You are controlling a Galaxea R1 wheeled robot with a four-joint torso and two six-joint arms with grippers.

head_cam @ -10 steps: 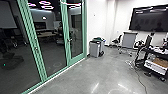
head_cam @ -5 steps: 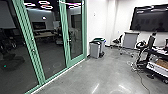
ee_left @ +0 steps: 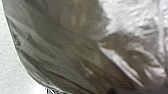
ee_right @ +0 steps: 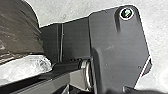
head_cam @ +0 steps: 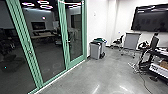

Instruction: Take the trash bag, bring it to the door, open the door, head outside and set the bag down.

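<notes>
one glossy, seemingly brownish bag (ee_left: 75, 50)

White glare streaking the floor (head_cam: 110, 75), dim glass (head_cam: 50, 58), pinkish overhead lights (head_cam: 43, 2)

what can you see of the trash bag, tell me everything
The bag looks like thin, glossy plastic, dark brownish-olive, with creases and bright streaks of light. Its outline is rounded and bulging, so it seems filled, though the contents can't be made out. Part of it is paler, silvery and crinkled, perhaps from glare. In the right wrist view it overlaps the robot's dark plate, with pale floor beyond. Whether it touches the plate can't be told.
</notes>
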